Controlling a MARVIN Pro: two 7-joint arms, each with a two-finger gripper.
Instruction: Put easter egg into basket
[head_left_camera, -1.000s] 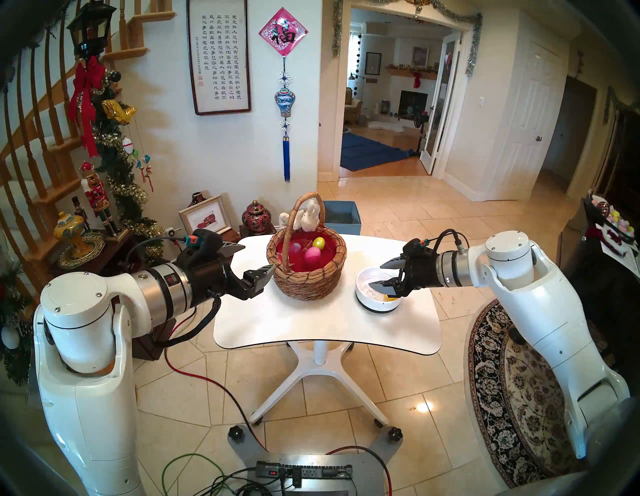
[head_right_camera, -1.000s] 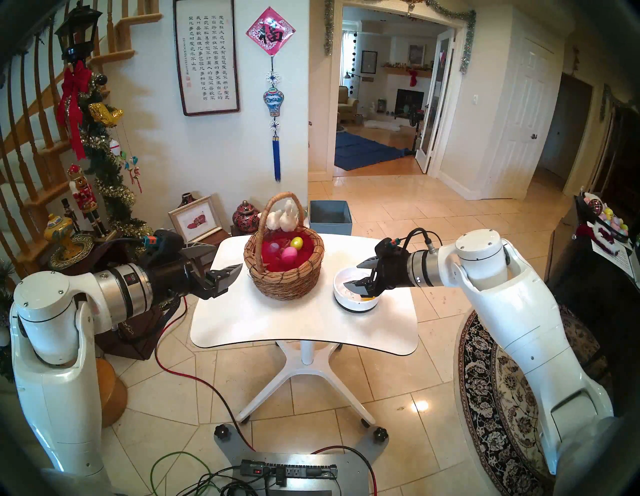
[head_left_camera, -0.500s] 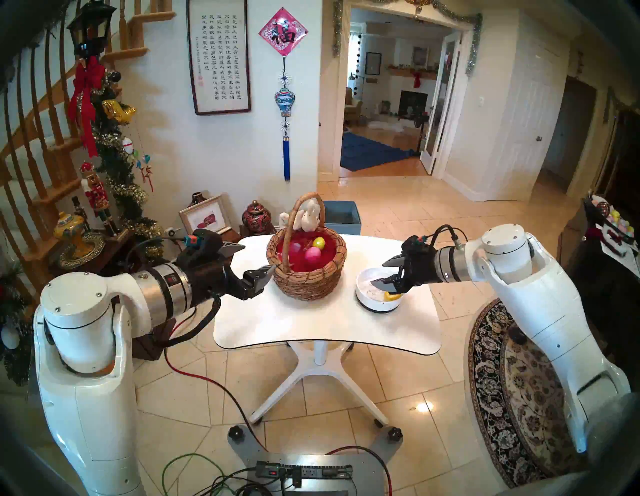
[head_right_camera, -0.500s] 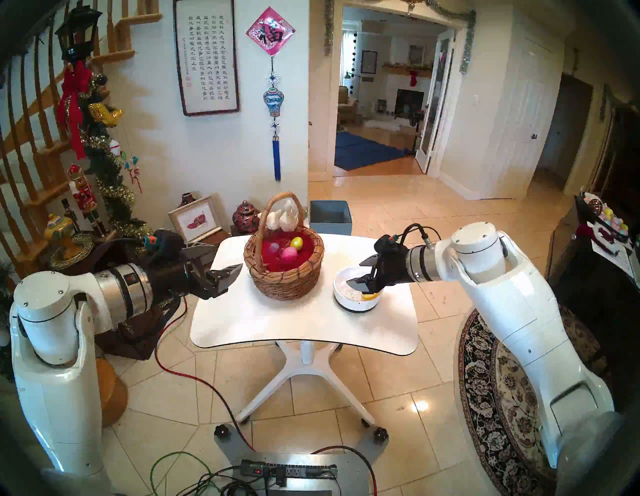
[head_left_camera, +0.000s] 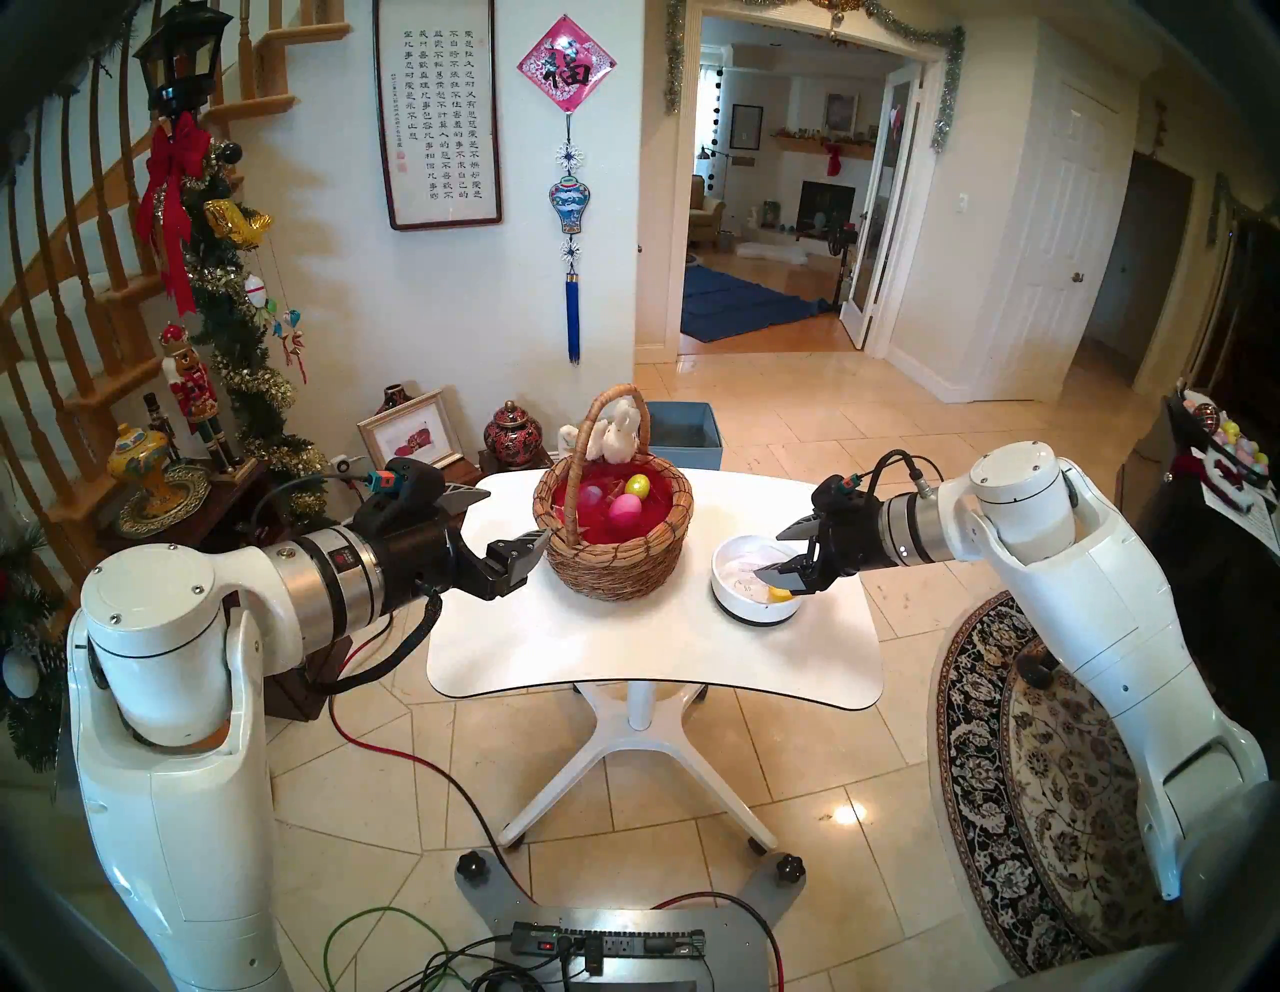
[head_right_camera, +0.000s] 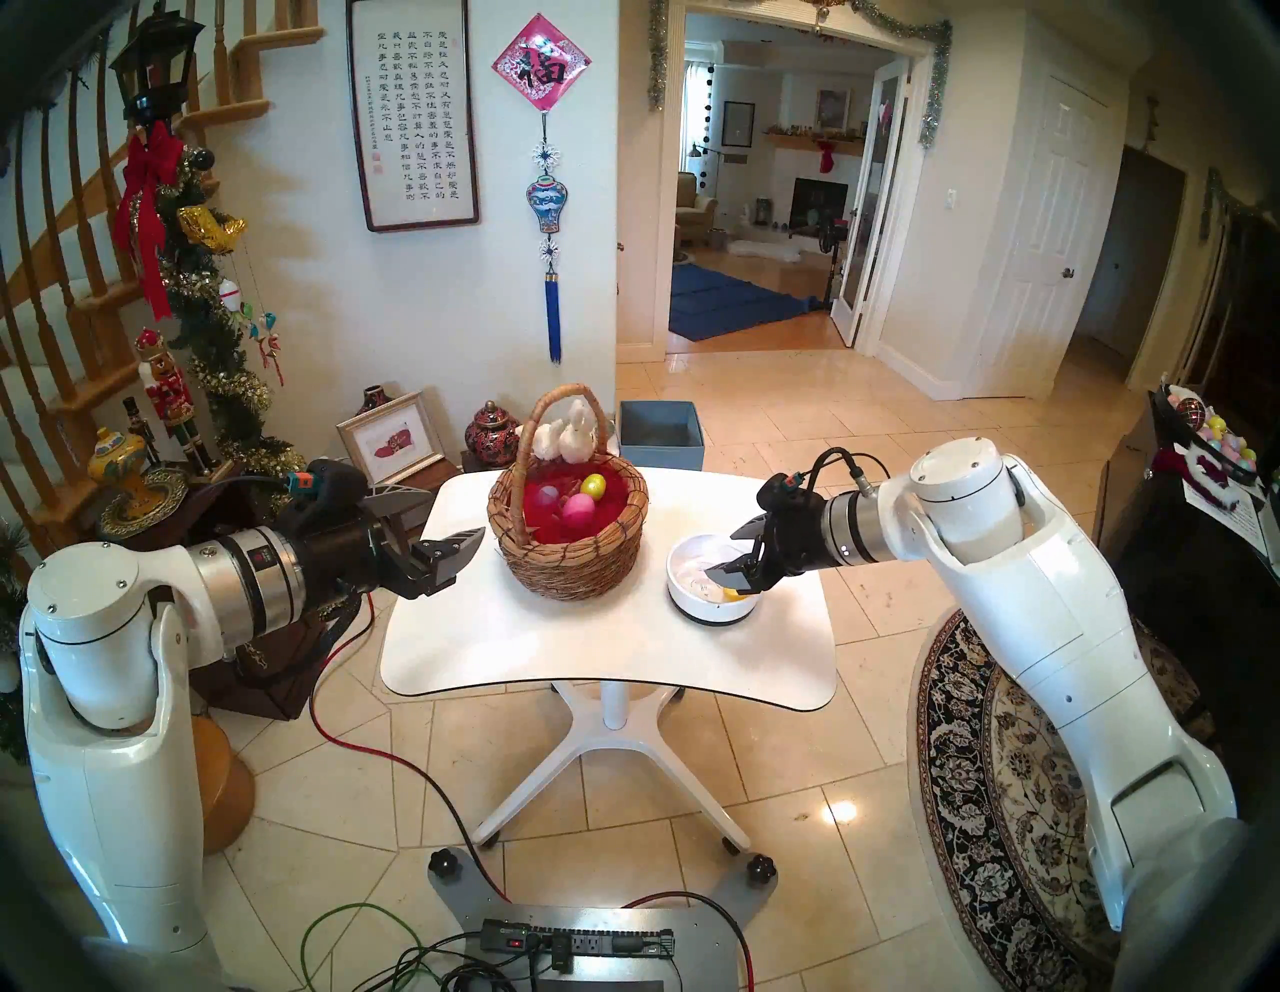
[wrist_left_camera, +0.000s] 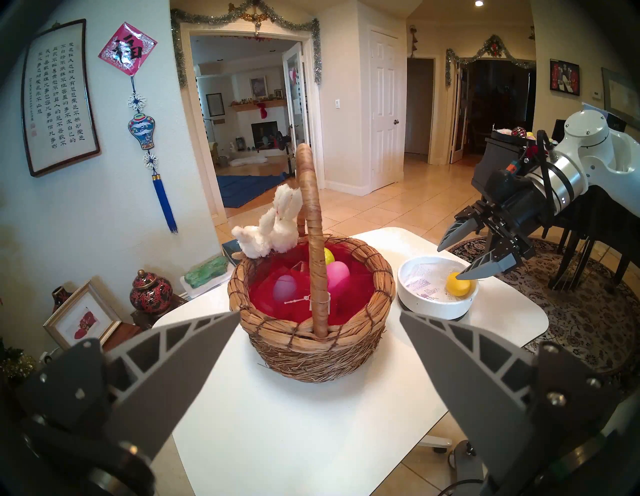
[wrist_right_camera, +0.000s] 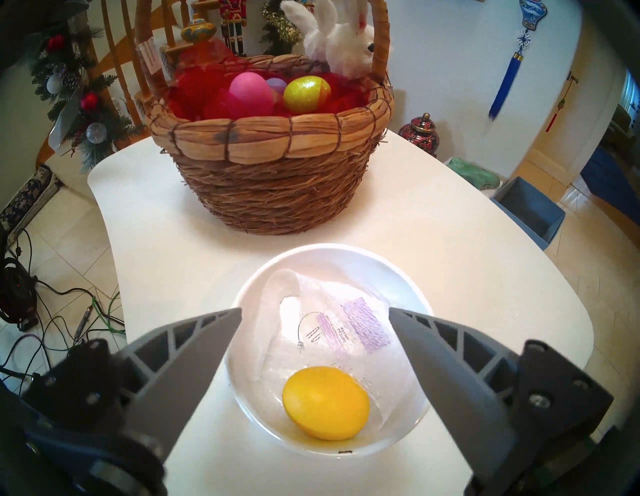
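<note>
A yellow easter egg (wrist_right_camera: 325, 401) lies on crumpled plastic in a low white bowl (wrist_right_camera: 249, 287) on the table's right side. My right gripper (wrist_right_camera: 315, 310) hovers open just above the bowl, its fingers on either side of the egg (head_left_camera: 780, 594) and apart from it. The wicker basket (head_left_camera: 613, 554), with red lining and a white plush bunny (wrist_left_camera: 277, 228) on its handle, stands left of the bowl. It holds a pink egg (head_left_camera: 627, 510), a glittery yellow one (head_left_camera: 637, 485) and a pale purple one (head_left_camera: 591, 495). My left gripper (head_left_camera: 518, 513) is open and empty, just left of the basket (wrist_left_camera: 311, 353).
The small white pedestal table (head_left_camera: 651, 658) carries only the basket and bowl. A blue box (head_left_camera: 682, 429) sits on the floor behind it. A side table with ornaments (head_left_camera: 159, 485) stands left, a patterned rug (head_left_camera: 1025, 796) right, and cables (head_left_camera: 388, 949) lie on the floor in front.
My right gripper has drawn back a little to the right over the bowl, still open, uncovering more of the yellow egg. The left arm has not moved.
</note>
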